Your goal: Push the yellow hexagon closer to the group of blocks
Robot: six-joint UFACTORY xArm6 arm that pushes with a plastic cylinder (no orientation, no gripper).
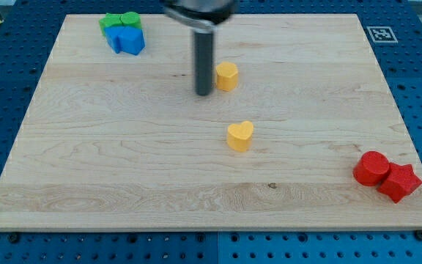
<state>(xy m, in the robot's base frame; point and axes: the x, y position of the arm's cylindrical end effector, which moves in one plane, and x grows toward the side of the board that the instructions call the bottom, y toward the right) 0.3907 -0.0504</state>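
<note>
The yellow hexagon [227,75] sits on the wooden board [123,169] a little above the view's middle. My tip [204,93] rests on the board just to the left of the hexagon, very close to its left side. A yellow heart [240,136] lies below the hexagon, near the board's centre. A group of blocks sits at the top left: a green block [110,22], a second green block [130,18] and two blue blocks [127,40], all touching.
A red cylinder [371,168] and a red star [400,182] sit together at the board's bottom right corner. A printed marker tag [379,34] lies off the board at the top right. Blue perforated table surrounds the board.
</note>
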